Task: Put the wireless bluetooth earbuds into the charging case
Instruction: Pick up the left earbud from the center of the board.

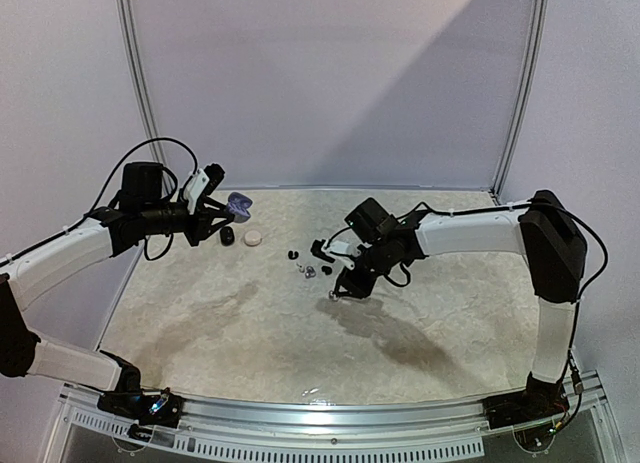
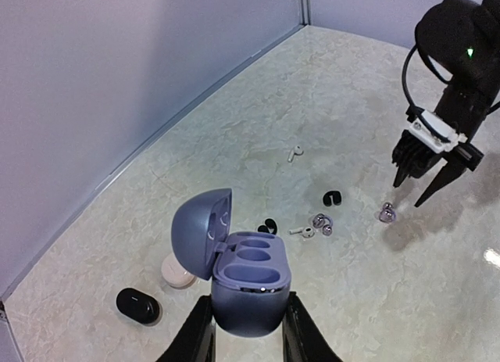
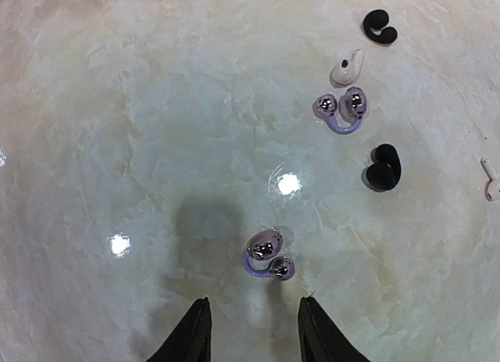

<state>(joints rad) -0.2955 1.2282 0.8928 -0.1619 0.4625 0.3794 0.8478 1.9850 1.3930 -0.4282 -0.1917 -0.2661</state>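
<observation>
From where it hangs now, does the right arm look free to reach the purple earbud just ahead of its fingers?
Probably yes. The right gripper hangs open above the purple earbud, which lies alone on the table; nothing stands between them.

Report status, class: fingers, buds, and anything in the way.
Left gripper shut on open case, held off table. Right gripper open, empty, above purple bud. Other buds loose nearby; path clear.

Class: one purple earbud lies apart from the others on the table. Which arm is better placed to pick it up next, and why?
Probably the right. The right gripper hangs open just above the lone purple earbud, while the left gripper is shut on the open purple charging case.
</observation>
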